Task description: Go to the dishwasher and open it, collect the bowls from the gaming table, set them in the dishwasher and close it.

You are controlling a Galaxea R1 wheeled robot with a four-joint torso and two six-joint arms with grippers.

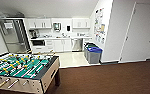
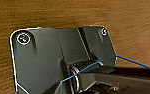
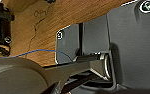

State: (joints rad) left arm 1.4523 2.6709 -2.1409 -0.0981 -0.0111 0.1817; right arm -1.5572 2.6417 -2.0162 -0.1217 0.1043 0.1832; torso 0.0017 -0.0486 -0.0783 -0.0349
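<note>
**Facing the kitchenette from the brown carpet**

Looking forward in the head view, we see a small kitchenette at the far end of the room. The dishwasher (image 1: 77,44) is there, a steel front set under the counter (image 1: 58,38), between the white lower cabinets (image 1: 62,45) and the right wall. Its door is closed. White upper cabinets (image 1: 39,23) hang above the counter, and a dark oven or microwave (image 1: 38,42) sits lower on the left side.

Near the right wall stand two grey bins with one blue and one green lid on the pale kitchen floor (image 1: 72,59), just beside each other and a little in front of the dishwasher. A white door (image 1: 143,32) is on the far right, and a notice board with papers (image 1: 99,25) is on the wall next to the kitchenette.

Close to us, at the lower left, stands a foosball table (image 1: 23,72) with a green field and rods with handles. It rests on the brown carpet (image 1: 108,78), well apart from the dishwasher.

In both wrist views we see a brown wood-grain surface under the dark robot plates, with a thin blue cable (image 2: 96,64) crossing in the left wrist view. For our left pincer and our right pincer we cannot tell how far they are open, and we see nothing held in them.
</note>
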